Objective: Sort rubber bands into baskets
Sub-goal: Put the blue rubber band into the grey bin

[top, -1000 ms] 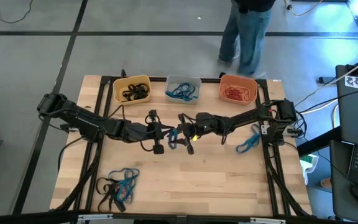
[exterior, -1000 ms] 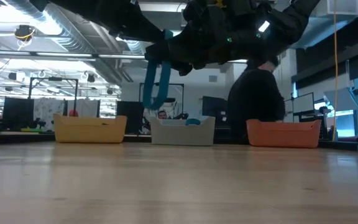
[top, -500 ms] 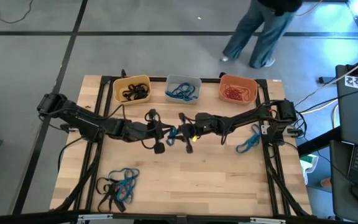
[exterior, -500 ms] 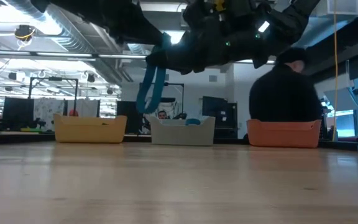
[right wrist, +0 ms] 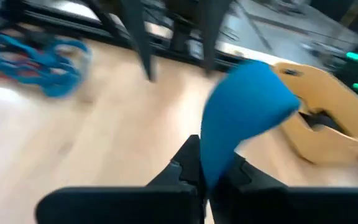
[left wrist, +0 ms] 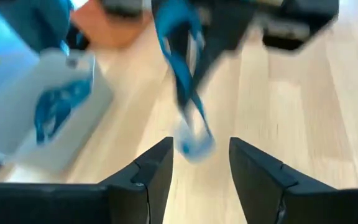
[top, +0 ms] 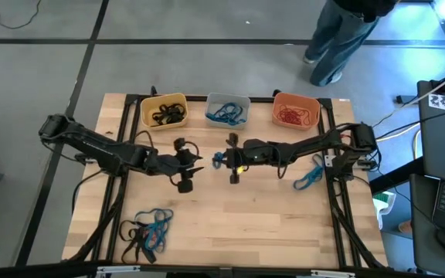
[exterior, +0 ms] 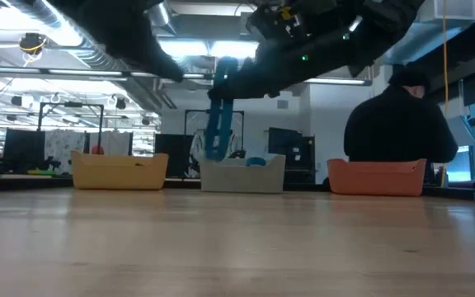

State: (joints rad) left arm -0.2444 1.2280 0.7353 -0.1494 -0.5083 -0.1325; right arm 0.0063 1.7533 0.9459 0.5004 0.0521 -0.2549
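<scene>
no brand, label or readable writing showed on any basket or arm. the right gripper (top: 221,160) hung above the middle of the table (top: 261,216), its fingers (right wrist: 191,163) pinched together on a blue rubber band (exterior: 218,124) that dangled clear of the wood. the left gripper (top: 194,164) faced it just beside, fingers (left wrist: 151,168) spread apart and holding nothing. the yellow basket (top: 164,110), grey basket (top: 227,110) and orange basket (top: 295,110) sat along the far edge, with loose bands (top: 147,229) near the front left and more (top: 309,178) by the right edge.
</scene>
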